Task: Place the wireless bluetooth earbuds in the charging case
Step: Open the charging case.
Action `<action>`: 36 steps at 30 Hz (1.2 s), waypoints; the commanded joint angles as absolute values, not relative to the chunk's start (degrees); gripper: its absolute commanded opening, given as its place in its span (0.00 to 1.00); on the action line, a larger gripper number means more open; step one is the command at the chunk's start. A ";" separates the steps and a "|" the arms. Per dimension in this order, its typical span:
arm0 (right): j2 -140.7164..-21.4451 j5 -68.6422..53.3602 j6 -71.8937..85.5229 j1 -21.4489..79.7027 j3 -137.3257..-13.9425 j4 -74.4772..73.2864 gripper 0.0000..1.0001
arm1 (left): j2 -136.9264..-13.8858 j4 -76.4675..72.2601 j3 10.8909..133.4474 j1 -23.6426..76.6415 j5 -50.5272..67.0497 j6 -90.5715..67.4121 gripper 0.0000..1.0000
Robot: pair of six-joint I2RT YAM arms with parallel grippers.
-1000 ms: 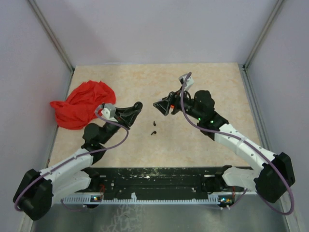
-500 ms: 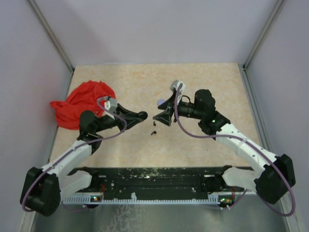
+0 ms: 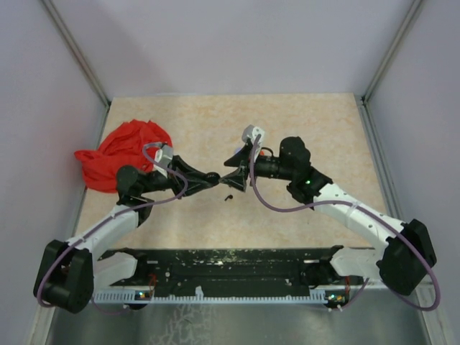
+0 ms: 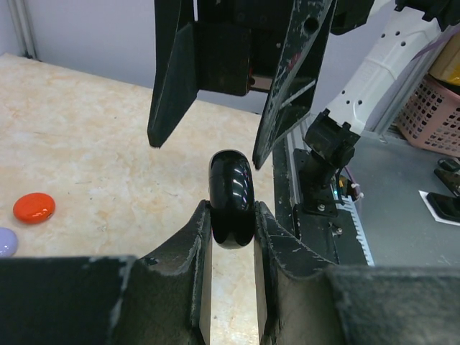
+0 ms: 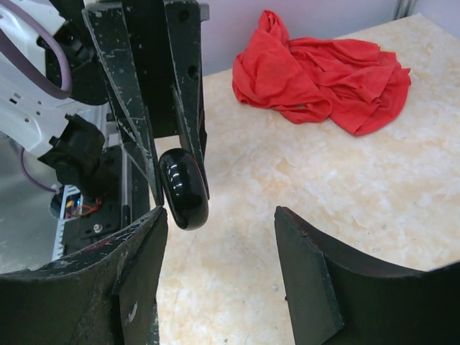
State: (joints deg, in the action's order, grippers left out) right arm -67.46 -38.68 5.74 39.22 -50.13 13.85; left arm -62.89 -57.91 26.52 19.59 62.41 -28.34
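Our left gripper (image 4: pixel 231 210) is clenched on a glossy black rounded piece (image 4: pixel 231 180), likely the charging case, held above the table (image 3: pixel 302 122). Our right gripper (image 5: pixel 221 215) is released, the tip of one jaw by the case. The earbuds (image 3: pixel 228 195) lie on the table just below as tiny specks, probably light, hard and slippery, so we would pinch them gently across the body.

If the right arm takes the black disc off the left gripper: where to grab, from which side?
Probably the free half of the black disc sticking out past the left gripper. It stands on edge, flat faces against those fingers, so the open right gripper should come straight in from opposite and close on the same faces.
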 commanded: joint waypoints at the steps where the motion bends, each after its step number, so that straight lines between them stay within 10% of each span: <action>1: -68.60 -37.27 2.52 41.44 -51.02 16.11 0.61 | -62.06 -58.97 26.63 19.25 63.68 -28.73 0.00; 36: -67.67 -35.99 1.05 38.64 -52.68 8.44 0.45 | -60.86 -55.85 27.75 19.34 73.62 -25.10 0.00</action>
State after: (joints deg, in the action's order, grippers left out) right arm -68.31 -37.28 0.64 39.59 -50.15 7.40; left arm -62.61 -57.01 26.55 19.14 71.92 -27.94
